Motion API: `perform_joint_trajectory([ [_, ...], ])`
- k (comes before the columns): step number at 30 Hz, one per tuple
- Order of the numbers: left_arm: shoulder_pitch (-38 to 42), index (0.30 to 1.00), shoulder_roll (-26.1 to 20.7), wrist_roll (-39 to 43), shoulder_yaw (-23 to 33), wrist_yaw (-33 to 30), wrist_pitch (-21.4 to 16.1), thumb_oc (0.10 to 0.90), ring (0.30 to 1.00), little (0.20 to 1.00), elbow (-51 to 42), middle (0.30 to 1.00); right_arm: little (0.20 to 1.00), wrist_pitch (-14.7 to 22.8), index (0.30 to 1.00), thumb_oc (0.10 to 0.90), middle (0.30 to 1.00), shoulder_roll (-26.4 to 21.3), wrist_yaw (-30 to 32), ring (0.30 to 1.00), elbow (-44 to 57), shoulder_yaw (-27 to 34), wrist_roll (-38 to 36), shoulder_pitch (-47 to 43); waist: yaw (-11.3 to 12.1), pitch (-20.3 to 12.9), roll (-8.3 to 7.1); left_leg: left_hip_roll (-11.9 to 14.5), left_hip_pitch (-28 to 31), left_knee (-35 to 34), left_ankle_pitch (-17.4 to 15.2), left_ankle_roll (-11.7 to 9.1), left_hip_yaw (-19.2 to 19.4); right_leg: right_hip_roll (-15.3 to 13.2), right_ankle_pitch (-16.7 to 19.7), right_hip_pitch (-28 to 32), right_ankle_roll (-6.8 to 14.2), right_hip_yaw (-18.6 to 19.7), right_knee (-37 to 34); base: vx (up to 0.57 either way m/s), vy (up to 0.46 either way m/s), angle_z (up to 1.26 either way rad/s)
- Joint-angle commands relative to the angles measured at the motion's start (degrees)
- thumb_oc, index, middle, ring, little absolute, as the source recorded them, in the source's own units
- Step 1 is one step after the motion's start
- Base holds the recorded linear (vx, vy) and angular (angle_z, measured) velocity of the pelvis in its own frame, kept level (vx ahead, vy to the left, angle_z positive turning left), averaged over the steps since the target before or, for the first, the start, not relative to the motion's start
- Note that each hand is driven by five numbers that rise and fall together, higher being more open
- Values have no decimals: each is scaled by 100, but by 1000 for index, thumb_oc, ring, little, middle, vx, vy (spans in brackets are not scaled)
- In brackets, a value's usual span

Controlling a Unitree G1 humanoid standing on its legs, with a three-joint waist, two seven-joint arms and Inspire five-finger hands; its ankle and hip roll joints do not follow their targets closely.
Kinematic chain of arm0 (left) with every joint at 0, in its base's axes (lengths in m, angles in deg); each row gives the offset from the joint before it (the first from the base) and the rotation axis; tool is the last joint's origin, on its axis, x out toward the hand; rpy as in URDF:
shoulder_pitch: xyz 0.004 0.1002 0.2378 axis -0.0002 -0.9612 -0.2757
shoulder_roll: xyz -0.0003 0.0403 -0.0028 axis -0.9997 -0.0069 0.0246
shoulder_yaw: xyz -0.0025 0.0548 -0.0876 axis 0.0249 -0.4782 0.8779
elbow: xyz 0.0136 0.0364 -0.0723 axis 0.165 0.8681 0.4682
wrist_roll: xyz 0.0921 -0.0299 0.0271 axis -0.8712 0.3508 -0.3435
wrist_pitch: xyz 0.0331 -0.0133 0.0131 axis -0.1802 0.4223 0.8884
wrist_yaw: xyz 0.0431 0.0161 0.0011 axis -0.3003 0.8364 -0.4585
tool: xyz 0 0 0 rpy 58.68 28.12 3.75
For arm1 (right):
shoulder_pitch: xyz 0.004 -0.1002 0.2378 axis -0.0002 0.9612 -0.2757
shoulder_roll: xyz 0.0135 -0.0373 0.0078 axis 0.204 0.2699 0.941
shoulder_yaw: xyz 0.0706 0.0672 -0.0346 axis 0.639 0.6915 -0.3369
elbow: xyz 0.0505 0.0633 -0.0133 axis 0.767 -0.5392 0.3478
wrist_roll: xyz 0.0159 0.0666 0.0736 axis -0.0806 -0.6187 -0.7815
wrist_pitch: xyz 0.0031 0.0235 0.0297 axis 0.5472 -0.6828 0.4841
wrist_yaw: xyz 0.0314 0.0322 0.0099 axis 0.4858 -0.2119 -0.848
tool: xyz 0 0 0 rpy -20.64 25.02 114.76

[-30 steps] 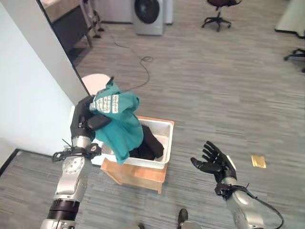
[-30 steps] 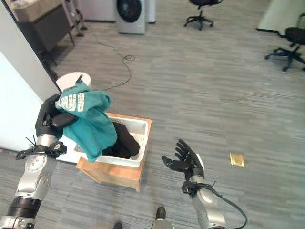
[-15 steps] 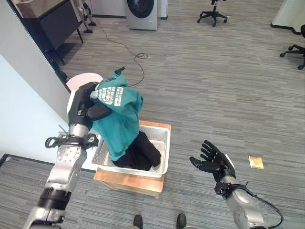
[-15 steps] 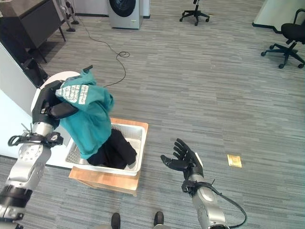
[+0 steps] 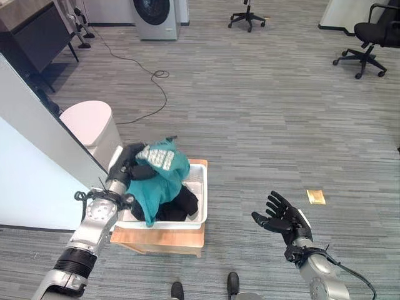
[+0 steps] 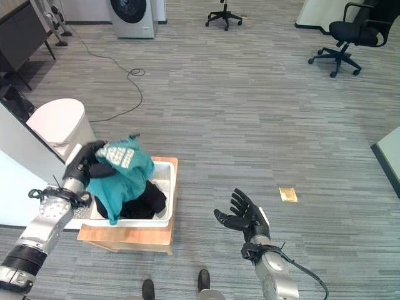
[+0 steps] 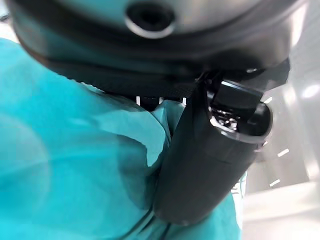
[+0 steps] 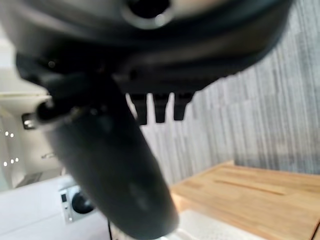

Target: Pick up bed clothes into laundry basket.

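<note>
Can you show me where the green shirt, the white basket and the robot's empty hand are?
green shirt [image 5: 164, 178], left eye view, on its bunched middle.
white basket [image 5: 201, 199], left eye view, on its bare right wall.
right hand [image 5: 282, 220], left eye view, on its palm.

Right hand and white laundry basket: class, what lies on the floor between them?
Nothing: in the left eye view, bare grey floor separates the open right hand from the white laundry basket on its wooden stand.

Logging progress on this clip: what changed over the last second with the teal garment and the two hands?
The left hand, still closed on the teal garment, has lowered it toward the white laundry basket but it still hangs over the dark clothes. The camera view also shifted. The right hand stays open and empty, off to the side.
</note>
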Motion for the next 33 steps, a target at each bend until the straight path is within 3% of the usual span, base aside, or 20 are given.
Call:
perform_joint_trajectory([
  [1, 1092, 300, -146, -858, -174, 45, -250, 400, 300, 300, 1129, 300, 900, 467, 900, 800, 900, -118, -178, 900, 614, 35, 48, -284, -67, -133, -420, 33, -159, 2, -217, -154, -120, -452, -746, 242, 726, -53, 278, -42, 18, -20],
  [7, 1661, 300, 164, -1289, -438, -92, -195, 400, 300, 300, 2618, 300, 900, 531, 900, 800, 900, -111, -217, 900, 733, -149, -30, -277, -225, -58, -565, 90, -229, 2, -203, -159, 62, -409, -654, 63, 752, 112, 254, -45, 15, -25],
  [9, 2014, 300, 395, -1431, -552, -175, -138, 400, 300, 300, 3433, 300, 900, 565, 900, 800, 900, -93, -245, 900, 768, -316, -122, -213, -359, -41, -686, 135, -258, 2, -210, -165, 206, -382, -568, -48, 774, 237, 197, -9, 27, -15],
  [11, 2094, 300, 406, -1450, -571, -200, -163, 400, 300, 300, 3493, 300, 900, 559, 900, 800, 900, -88, -261, 900, 764, -344, -142, -188, -382, -40, -709, 142, -254, 2, -219, -166, 238, -375, -559, -70, 778, 269, 193, 2, 18, -16],
  [12, 2222, 495, 403, -1496, -619, -214, -198, 530, 495, 495, 3567, 495, 900, 574, 900, 800, 900, -93, -284, 900, 779, -419, -160, -169, -433, -28, -735, 148, -241, 2, -225, -172, 296, -379, -527, -93, 789, 312, 180, 7, 21, -27],
  [13, 2235, 601, 402, -1502, -610, -235, -216, 601, 601, 601, 3551, 601, 900, 577, 900, 800, 900, -95, -295, 900, 806, -430, -186, -135, -449, -23, -736, 149, -235, 2, -230, -172, 308, -385, -518, -98, 794, 317, 173, 6, 28, -25],
  [14, 2305, 900, 384, -1526, -635, -283, -221, 800, 900, 900, 3538, 900, 900, 582, 900, 800, 900, -97, -301, 900, 816, -445, -202, -116, -467, -31, -732, 143, -229, 2, -238, -172, 314, -390, -519, -102, 797, 333, 166, 2, 21, -12],
  [18, 2399, 900, 324, -1491, -682, -306, -262, 800, 900, 900, 3303, 900, 900, 587, 900, 800, 900, -98, -309, 900, 799, -447, -208, -78, -474, -40, -697, 127, -219, 2, -251, -168, 330, -410, -526, -90, 804, 332, 161, 0, 3, -2],
  [20, 2520, 900, 157, -1453, -820, -326, -323, 800, 900, 900, 2624, 900, 900, 573, 900, 800, 900, -120, -311, 900, 740, -423, -194, -68, -453, -70, -572, 89, -203, 2, -264, -162, 293, -467, -547, -38, 820, 264, 154, 14, 15, 1],
  [24, 2600, 900, -32, -1330, -920, -249, -347, 800, 900, 900, 2015, 900, 900, 550, 900, 800, 900, -118, -315, 900, 705, -392, -183, -84, -435, -87, -477, 60, -197, 2, -266, -155, 234, -501, -567, 3, 829, 189, 168, 13, 9, 6],
  [28, 2811, 900, -727, -1300, -1198, 146, -282, 800, 900, 900, 818, 900, 900, 473, 900, 800, 900, -137, -305, 900, 652, -272, -105, -90, -345, -101, -311, 0, -211, 2, -259, -138, 124, -554, -577, 70, 849, 59, 175, 13, 2, 15],
  [32, 2999, 900, -2071, -1582, -1515, 695, -360, 800, 900, 900, -284, 900, 900, 439, 900, 800, 900, -88, -394, 900, 647, -51, 42, 62, -175, -136, -173, -46, -220, 2, -249, -147, 23, -608, -587, 154, 888, -100, 172, 8, -27, 11],
  [33, 2984, 900, -2088, -1581, -1503, 700, -350, 800, 900, 900, -306, 900, 900, 439, 900, 800, 900, -80, -395, 900, 646, -57, 44, 60, -185, -135, -182, -48, -218, 2, -249, -147, 18, -611, -588, 160, 889, -105, 169, 5, -29, 13],
])
